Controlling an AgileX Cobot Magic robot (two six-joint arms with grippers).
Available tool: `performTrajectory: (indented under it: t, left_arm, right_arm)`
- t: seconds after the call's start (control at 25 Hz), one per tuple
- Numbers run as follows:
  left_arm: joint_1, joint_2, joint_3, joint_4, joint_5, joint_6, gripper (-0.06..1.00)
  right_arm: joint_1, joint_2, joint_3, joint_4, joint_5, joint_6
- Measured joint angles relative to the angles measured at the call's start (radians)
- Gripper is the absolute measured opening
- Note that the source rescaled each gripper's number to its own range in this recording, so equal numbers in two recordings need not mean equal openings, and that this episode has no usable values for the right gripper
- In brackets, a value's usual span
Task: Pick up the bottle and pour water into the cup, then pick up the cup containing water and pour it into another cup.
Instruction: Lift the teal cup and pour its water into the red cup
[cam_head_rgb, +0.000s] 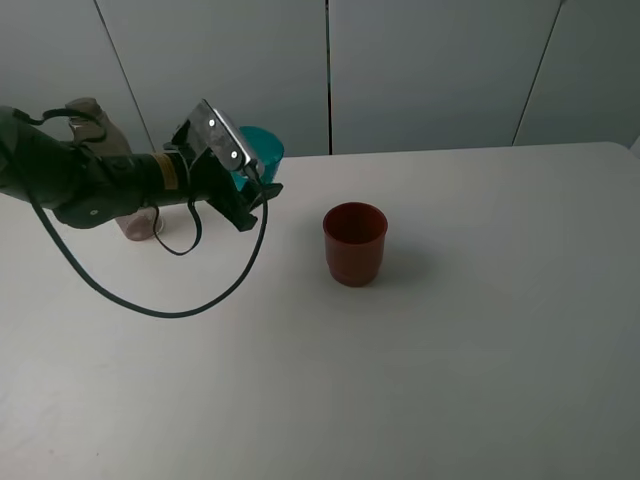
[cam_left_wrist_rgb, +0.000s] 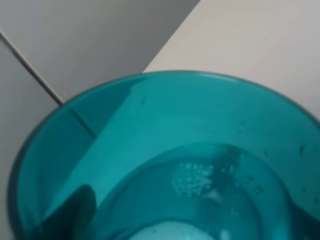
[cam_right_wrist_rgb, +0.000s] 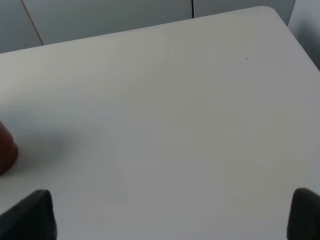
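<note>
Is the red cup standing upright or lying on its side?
Upright: the red cup stands on its base on the table, open rim facing up.

The teal cup (cam_left_wrist_rgb: 165, 125) is glossy translucent plastic, another cup (cam_head_rgb: 354, 243) matt opaque plastic, the table (cam_head_rgb: 450, 350) smooth matt

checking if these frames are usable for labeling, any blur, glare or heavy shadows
Exterior high: soft even light, no glare, the red cup casts only a faint shadow toward the view's right. Left wrist: the teal cup fills the frame, too close, soft. Right wrist: the table is evenly lit, the right gripper shows only as dark blurred tips.
</note>
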Motion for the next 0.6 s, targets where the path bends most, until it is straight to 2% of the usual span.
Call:
performTrajectory:
  t: [0.16, 0.32, 0.6]
  left_arm:
    - [-0.007, -0.034, 0.0, 0.12, 0.015, -0.007, 0.1]
    - [-0.041, -0.045, -0.008, 0.194, 0.1, -0.017, 0.1]
    - [-0.129, -0.047, -0.079, 0.228, 0.26, -0.032, 0.1]
  right_arm:
    - [0.0, 0.0, 0.0, 0.0, 0.0, 0.0]
    - [0.0, 0.0, 0.0, 0.0, 0.0, 0.0]
    - [0.0, 0.0, 0.0, 0.0, 0.0, 0.0]
